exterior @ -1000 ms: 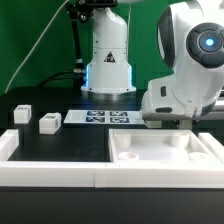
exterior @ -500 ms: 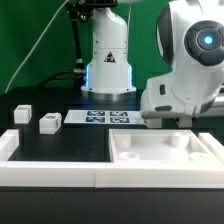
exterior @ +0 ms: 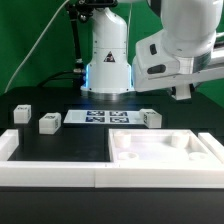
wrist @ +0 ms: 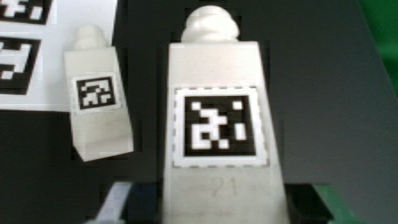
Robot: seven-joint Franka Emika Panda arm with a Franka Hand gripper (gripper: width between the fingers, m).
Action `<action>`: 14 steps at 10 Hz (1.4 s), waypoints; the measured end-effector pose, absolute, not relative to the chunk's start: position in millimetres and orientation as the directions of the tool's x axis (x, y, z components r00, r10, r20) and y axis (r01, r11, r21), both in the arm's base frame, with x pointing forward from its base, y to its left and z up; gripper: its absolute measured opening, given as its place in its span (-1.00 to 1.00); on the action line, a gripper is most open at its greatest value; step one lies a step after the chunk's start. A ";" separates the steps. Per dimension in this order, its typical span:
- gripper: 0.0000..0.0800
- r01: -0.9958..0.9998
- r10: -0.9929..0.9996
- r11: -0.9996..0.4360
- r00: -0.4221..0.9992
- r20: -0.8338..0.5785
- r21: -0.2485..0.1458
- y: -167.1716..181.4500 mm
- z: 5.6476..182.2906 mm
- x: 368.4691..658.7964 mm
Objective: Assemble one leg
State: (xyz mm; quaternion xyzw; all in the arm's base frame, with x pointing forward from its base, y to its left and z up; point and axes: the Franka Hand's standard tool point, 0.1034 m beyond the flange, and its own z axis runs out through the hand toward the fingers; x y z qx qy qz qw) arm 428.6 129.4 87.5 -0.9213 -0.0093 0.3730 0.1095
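My gripper [exterior: 184, 93] is raised above the table at the exterior view's right. In the wrist view the gripper [wrist: 222, 198] is shut on a leg [wrist: 217, 120], a white oblong block with a square tag on its face and a rounded peg at its far end. A finger [wrist: 132, 196] shows on each side of it. In the exterior view I cannot make out the held leg. A second leg [exterior: 150, 118] lies on the table below, also seen in the wrist view [wrist: 98, 100]. Two more legs [exterior: 22, 113] [exterior: 49, 123] lie at the exterior view's left.
The marker board [exterior: 100, 118] lies in the middle of the black table and shows in the wrist view [wrist: 18, 45]. The large white tray-like part [exterior: 165, 150] with recesses sits at the front right. A white rim [exterior: 50, 172] runs along the front. The robot base [exterior: 108, 60] stands behind.
The arm has lifted from low over the table at the right to well above it. The leg next to the marker board, hidden before, now shows.
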 end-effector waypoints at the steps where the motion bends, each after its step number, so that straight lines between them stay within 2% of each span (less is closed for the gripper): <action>1: -0.27 -0.064 0.090 -0.976 0.749 -0.656 -0.207 129.2 85.8 434.0; 3: -0.27 -0.044 0.072 -0.978 0.845 -0.529 -0.203 123.3 85.3 442.6; 4: -0.27 0.010 0.114 -0.974 0.885 -0.452 -0.228 111.4 90.3 449.4; 6: -0.27 0.029 0.106 -0.975 0.932 -0.347 -0.219 105.8 116.3 463.5; 7: -0.27 0.036 0.086 -0.978 0.968 -0.236 -0.207 104.4 129.0 478.2; 8: -0.27 0.033 0.052 -0.982 0.994 -0.097 -0.187 100.7 126.4 480.8; 9: -0.27 0.036 0.045 -0.985 0.998 -0.050 -0.172 97.6 122.6 472.8; 10: -0.27 0.034 0.024 -0.988 0.998 0.065 -0.153 94.3 123.9 481.2; 12: -0.27 0.079 0.052 -0.992 0.966 0.252 -0.097 90.5 123.2 488.2; 14: -0.27 0.096 0.063 -0.994 0.897 0.437 -0.055 87.7 136.0 507.2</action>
